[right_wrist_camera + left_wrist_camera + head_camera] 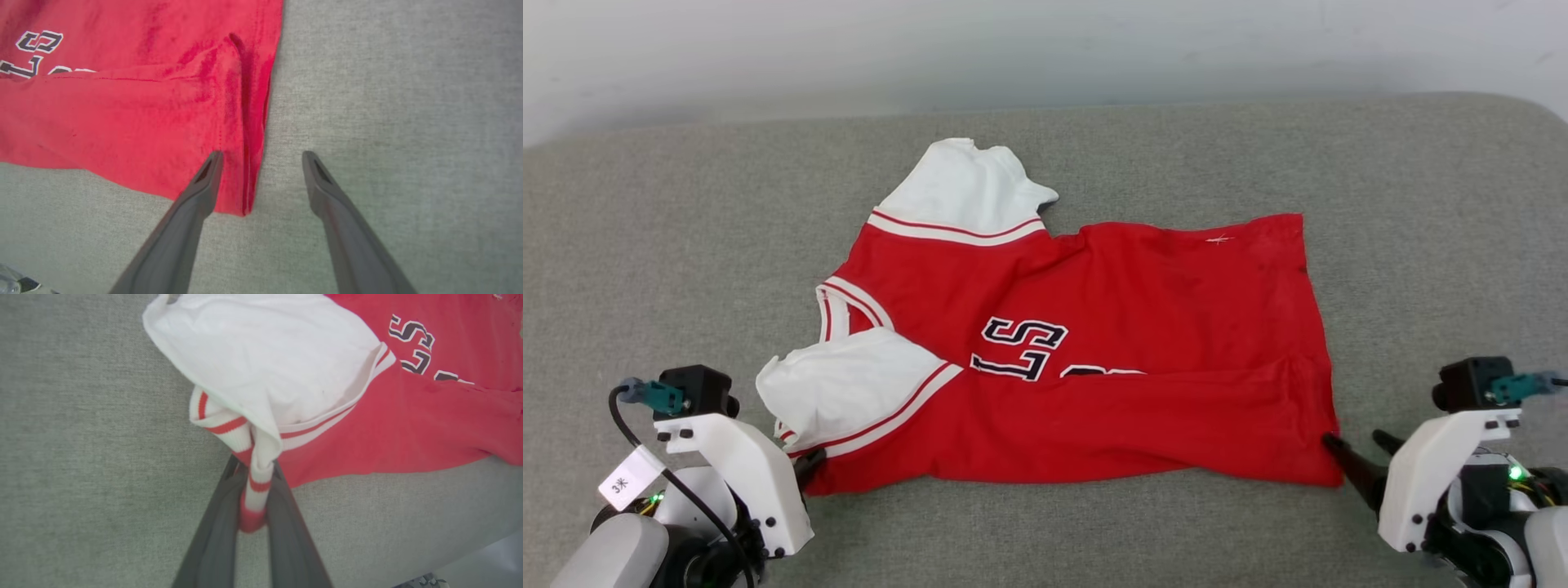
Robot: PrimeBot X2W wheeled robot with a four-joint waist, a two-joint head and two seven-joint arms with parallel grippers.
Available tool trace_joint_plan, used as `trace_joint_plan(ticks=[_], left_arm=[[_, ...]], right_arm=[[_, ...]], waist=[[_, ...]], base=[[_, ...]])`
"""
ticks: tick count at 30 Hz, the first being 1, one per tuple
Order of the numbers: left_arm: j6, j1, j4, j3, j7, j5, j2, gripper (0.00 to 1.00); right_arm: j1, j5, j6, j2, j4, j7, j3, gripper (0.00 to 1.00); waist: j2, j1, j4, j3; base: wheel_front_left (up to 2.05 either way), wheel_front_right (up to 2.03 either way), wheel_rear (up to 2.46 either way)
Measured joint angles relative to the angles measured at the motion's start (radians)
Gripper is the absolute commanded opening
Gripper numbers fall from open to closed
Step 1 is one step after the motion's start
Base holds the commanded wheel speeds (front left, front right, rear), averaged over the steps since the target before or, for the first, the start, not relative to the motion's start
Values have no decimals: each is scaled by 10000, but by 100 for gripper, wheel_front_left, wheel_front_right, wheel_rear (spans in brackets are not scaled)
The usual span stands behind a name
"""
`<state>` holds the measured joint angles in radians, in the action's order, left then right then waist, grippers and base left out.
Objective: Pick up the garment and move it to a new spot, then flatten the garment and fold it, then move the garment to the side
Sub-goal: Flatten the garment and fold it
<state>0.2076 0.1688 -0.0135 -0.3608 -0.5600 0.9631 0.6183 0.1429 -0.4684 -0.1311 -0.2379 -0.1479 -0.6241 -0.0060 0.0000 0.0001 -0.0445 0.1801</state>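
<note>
Inside the left hand sits a striped cuff of the garment.

A wide grey woven-fabric pad with a rounded far right corner spans the scene. Behind the pad's far edge rises a plain pale whitish wall. Beyond another edge of the pad lies a strip of smooth pale grey floor.

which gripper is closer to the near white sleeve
Left. The left gripper grips striped trim at the near white sleeve; the right gripper stands open astride the hem corner of the garment, at its other end.
</note>
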Motion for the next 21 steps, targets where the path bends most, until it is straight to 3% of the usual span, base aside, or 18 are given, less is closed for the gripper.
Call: trace_joint_plan(ticks=[11,12,14,21], left_arm=[[40,198,251,-123,144,-155,-123,0],[38,198,228,-127,169,-167,-125,0],[31,198,192,-130,228,-173,-136,0],[-33,-42,219,-176,552,-401,-67,0]], right_arm=[[630,-345,10,-56,-834,-890,1204,100],[667,-364,21,-63,-903,-901,1264,52],[799,-460,21,-102,-1070,-903,1377,0],[929,-665,0,-343,-1246,-635,1670,0]], waist=[[0,-1,364,575],[0,-1,365,599],[0,-1,347,612],[0,0,279,168]], base=[[0,0,0],[0,0,0],[0,0,0],[0,0,0]])
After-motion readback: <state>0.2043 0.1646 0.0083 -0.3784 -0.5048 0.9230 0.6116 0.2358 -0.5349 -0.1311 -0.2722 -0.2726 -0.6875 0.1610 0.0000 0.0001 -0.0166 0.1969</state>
